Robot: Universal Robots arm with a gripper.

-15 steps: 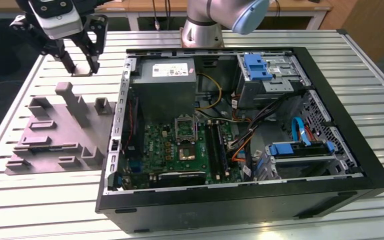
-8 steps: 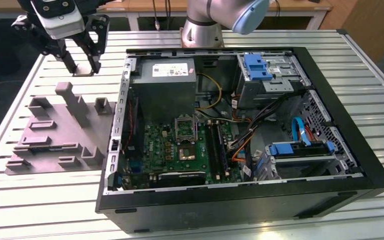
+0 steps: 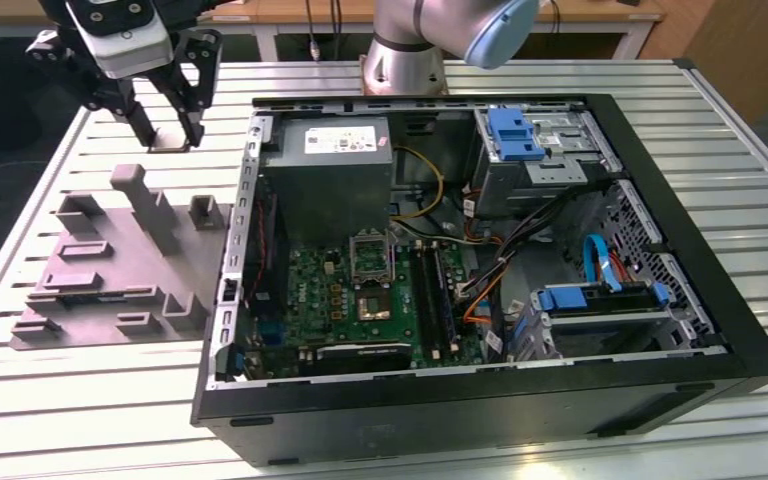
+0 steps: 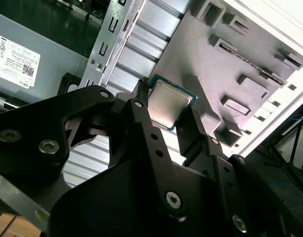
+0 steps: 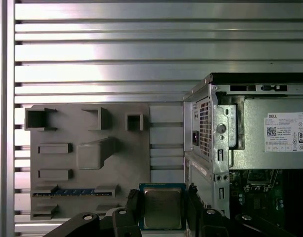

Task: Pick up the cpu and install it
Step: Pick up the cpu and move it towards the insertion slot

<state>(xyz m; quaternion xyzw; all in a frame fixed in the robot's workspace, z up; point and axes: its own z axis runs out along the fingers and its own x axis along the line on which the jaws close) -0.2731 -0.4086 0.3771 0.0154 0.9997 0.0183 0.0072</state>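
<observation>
My gripper (image 3: 167, 132) hangs above the slatted table at the exterior view's far left, just beyond the grey fixture plate (image 3: 104, 270). It is shut on the cpu (image 4: 169, 103), a thin square chip with a silvery top and a teal rim, pinched at two opposite edges between the black fingers (image 4: 141, 106). In the first wrist view the cpu (image 5: 163, 207) sits between the fingers, over the gap between the fixture plate (image 5: 92, 158) and the computer case (image 5: 206, 128). The motherboard's socket (image 3: 372, 285) lies inside the open case, its silver frame (image 3: 368, 243) raised.
The open black case (image 3: 651, 200) fills the table's middle, with the grey power-supply box (image 3: 337, 165), black memory sticks (image 3: 432, 290), loose cables (image 3: 518, 250) and blue drive brackets (image 3: 515, 135). The fixture plate carries raised blocks (image 3: 137, 195). The arm's base (image 3: 411, 60) stands behind the case.
</observation>
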